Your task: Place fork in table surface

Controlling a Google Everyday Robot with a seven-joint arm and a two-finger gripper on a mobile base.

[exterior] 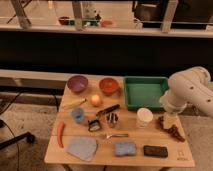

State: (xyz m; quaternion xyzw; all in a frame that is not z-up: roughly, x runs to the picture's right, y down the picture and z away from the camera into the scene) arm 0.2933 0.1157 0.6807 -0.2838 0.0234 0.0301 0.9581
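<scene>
Pincer (169, 121) seemingly half-hidden over right table surface (145, 136).

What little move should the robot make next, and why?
Probably lift the pincer, which hangs open over the table beside the white cup, up and away. The fork already lies flat on the table surface, well apart from the pincer, so nothing seems left to place.

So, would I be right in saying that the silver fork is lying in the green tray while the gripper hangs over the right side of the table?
Not quite. The camera view shows the fork lying on the table surface, just behind the blue sponge, not in the green tray. The gripper does hang over the right side of the table.
</scene>
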